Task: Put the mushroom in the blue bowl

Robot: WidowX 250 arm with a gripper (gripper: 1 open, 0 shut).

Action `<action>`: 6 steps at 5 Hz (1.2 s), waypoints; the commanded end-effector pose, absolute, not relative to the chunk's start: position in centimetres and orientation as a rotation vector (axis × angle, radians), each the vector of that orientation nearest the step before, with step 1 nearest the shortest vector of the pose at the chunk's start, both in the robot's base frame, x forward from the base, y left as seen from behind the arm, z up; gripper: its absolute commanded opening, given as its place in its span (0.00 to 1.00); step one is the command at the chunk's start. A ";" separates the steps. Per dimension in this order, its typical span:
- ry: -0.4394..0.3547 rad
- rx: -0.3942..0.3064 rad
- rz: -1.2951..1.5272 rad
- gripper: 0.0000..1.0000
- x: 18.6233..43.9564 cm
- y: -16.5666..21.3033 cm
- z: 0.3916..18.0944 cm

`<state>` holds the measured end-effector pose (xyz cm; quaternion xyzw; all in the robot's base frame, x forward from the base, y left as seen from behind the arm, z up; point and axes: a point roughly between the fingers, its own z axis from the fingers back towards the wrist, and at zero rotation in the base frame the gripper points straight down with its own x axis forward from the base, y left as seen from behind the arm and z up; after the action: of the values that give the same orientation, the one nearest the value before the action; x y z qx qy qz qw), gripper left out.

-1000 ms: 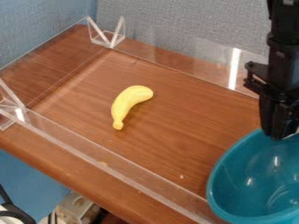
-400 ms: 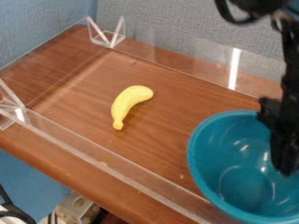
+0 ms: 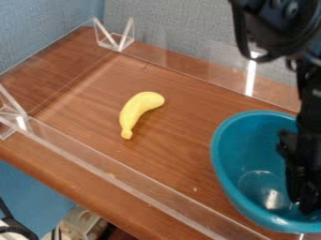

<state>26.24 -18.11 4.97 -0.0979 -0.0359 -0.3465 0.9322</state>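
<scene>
The blue bowl [image 3: 234, 155] stands at the table's near right, large and glossy, partly cut by the frame's right edge. My gripper [image 3: 302, 201] hangs straight down from the dark arm and reaches deep inside the bowl, close to its right wall. Its dark fingers blur together, so how the jaws stand is unclear. The mushroom is hidden; nothing reddish-brown or cream shows in the bowl or between the fingers, only pale glare on the bowl's floor.
A yellow banana [image 3: 139, 112] lies in the middle of the wooden table [image 3: 189, 103]. A low clear plastic wall [image 3: 88, 155] rings the table, with clear brackets at the far left corner [image 3: 115, 36] and the left edge.
The arm has dropped from above the bowl's rim down into the bowl. The bowl now sits slightly farther back on the table. The banana has not moved.
</scene>
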 end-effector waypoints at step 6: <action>-0.193 -0.194 -0.775 1.00 28.0 -18.2 9.5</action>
<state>27.13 -17.62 7.82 -0.0929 -0.0634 -0.3745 0.9204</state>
